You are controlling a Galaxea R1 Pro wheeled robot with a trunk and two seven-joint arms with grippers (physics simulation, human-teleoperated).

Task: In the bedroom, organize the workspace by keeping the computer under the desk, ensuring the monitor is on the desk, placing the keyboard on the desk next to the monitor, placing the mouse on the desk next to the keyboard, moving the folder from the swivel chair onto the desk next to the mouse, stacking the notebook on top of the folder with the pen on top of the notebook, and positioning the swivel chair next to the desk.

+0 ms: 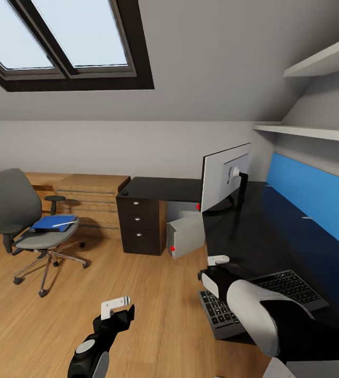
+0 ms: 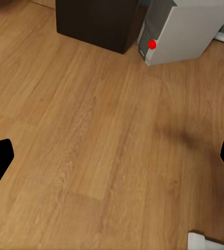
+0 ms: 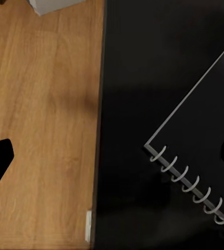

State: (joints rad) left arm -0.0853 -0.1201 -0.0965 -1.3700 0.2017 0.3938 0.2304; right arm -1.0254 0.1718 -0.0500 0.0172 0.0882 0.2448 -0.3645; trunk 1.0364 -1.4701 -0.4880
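A grey swivel chair (image 1: 17,210) stands on the floor at the left, with a blue folder (image 1: 51,222) on its seat and a white pen (image 1: 64,224) lying on the folder. The monitor (image 1: 224,176) stands on the black desk (image 1: 264,231), and the keyboard (image 1: 290,286) lies near the desk's front edge. The grey computer (image 1: 186,236) (image 2: 187,28) sits on the floor under the desk. A black spiral notebook (image 3: 200,120) lies on the desk below my right gripper (image 1: 211,268) (image 3: 117,156), which is open. My left gripper (image 1: 119,312) (image 2: 112,156) hangs open over bare floor.
A dark drawer unit (image 1: 140,223) (image 2: 99,21) stands beside the computer, and a low wooden cabinet (image 1: 93,202) runs along the back wall. A blue panel (image 1: 316,194) and white shelves (image 1: 316,131) line the wall behind the desk. Wooden floor lies between chair and desk.
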